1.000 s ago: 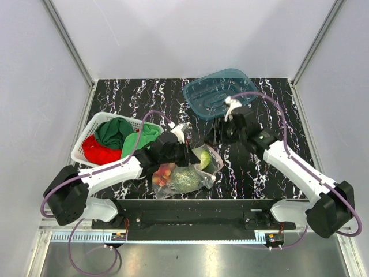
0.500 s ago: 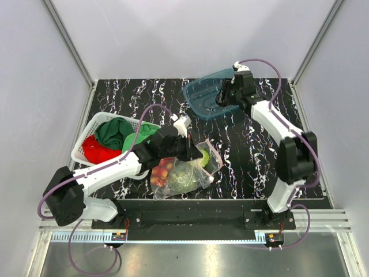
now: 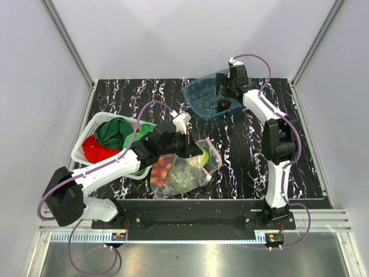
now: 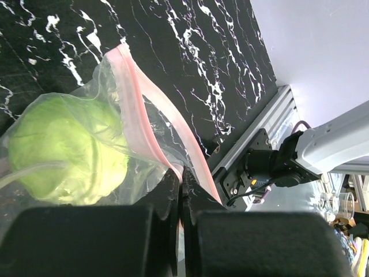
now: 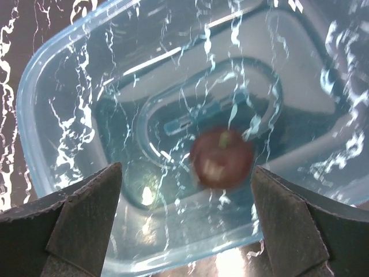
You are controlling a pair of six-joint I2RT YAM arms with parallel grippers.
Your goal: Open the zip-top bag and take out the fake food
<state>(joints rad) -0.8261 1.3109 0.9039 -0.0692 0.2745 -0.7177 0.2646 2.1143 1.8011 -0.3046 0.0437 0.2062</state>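
Observation:
A clear zip-top bag (image 3: 181, 173) with a pink zip strip (image 4: 138, 109) lies at the table's front middle, holding a green cabbage (image 4: 63, 153), a lime-green piece and small red-orange fruits (image 3: 163, 171). My left gripper (image 4: 181, 183) is shut on the bag's zip edge, lifting it. My right gripper (image 5: 184, 190) hangs open above the blue tray (image 5: 75, 109) at the back. A dark red fake fruit (image 5: 222, 157) lies loose in that tray, below and between the spread fingers.
A white basket (image 3: 98, 122) with green and red cloths stands at the left. The blue tray (image 3: 199, 95) sits near the back wall. The table's front rail (image 4: 259, 124) shows just beyond the bag.
The right arm swung from the bag to the back tray and opened; the dark red fruit now lies in the tray. The left gripper kept its hold on the bag edge.

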